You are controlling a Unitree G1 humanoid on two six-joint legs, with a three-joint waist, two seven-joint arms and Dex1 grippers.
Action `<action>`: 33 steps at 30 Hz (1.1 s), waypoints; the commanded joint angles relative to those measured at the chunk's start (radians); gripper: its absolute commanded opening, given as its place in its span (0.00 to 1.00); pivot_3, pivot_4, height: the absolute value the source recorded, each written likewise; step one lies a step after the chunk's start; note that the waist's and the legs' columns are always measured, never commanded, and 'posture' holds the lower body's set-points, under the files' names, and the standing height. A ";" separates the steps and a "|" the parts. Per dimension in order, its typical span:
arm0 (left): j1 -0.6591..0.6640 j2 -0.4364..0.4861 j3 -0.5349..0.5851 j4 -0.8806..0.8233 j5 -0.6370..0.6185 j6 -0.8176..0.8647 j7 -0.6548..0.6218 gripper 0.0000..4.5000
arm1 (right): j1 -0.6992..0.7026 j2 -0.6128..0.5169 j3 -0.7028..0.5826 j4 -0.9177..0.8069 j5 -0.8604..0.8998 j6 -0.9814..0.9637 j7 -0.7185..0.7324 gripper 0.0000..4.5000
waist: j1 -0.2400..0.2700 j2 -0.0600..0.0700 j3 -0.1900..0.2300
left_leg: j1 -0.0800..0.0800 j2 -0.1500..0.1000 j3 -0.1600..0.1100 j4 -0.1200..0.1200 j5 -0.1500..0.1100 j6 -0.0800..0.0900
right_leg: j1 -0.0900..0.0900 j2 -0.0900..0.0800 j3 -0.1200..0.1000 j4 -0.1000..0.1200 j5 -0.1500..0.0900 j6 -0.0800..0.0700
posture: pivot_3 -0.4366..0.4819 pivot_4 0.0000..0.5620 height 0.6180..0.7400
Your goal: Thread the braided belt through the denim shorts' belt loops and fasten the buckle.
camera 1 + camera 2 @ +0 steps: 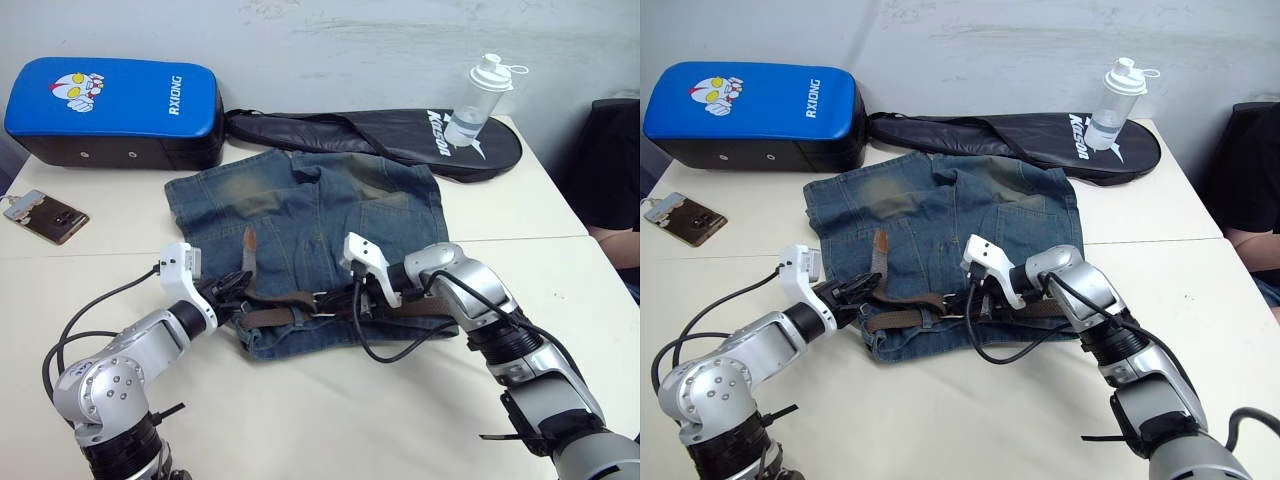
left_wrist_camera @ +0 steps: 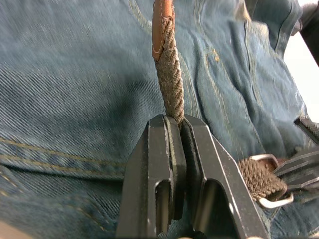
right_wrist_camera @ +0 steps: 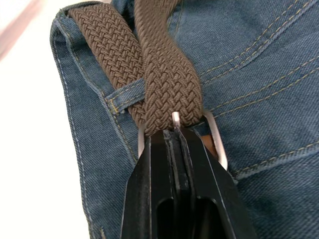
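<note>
- Both grippers I see clamped: left gripper [image 2: 175,130] on the braided belt [image 3: 167,79], right gripper [image 3: 175,130] on the buckle [image 3: 215,139].
- Belt lies along the denim shorts [image 1: 300,215] waistband.

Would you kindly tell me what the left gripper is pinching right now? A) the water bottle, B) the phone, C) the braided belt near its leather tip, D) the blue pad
C: in the left wrist view, the left gripper is shut on the braided belt, just below its leather tip, over the denim shorts.
</note>
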 commanded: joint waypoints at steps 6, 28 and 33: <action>0.024 -0.002 -0.004 -0.031 -0.021 -0.030 0.001 0.00 | -0.037 0.009 0.093 0.032 -0.060 0.023 0.009 0.01 | -0.002 0.000 0.000 | 0.000 0.000 0.000 0.000 0.000 0.000 | 0.000 0.000 0.000 0.001 0.000 0.000 | 0.48 0.27 1.00; 0.146 0.119 -0.184 -0.040 0.073 -0.154 -0.047 0.00 | -0.096 0.010 0.059 0.007 -0.023 0.074 0.047 0.01 | 0.002 0.000 0.000 | -0.003 0.000 0.001 -0.001 0.001 0.000 | -0.005 -0.001 0.002 0.003 0.000 -0.002 | 0.48 0.27 1.00; 0.136 0.120 -0.174 -0.031 0.063 -0.165 -0.048 0.00 | -0.073 0.023 0.136 0.040 -0.069 0.038 0.053 0.01 | 0.001 0.000 0.000 | -0.002 0.000 0.001 -0.001 0.001 0.000 | -0.005 -0.001 0.002 0.003 0.000 -0.002 | 0.48 0.27 1.00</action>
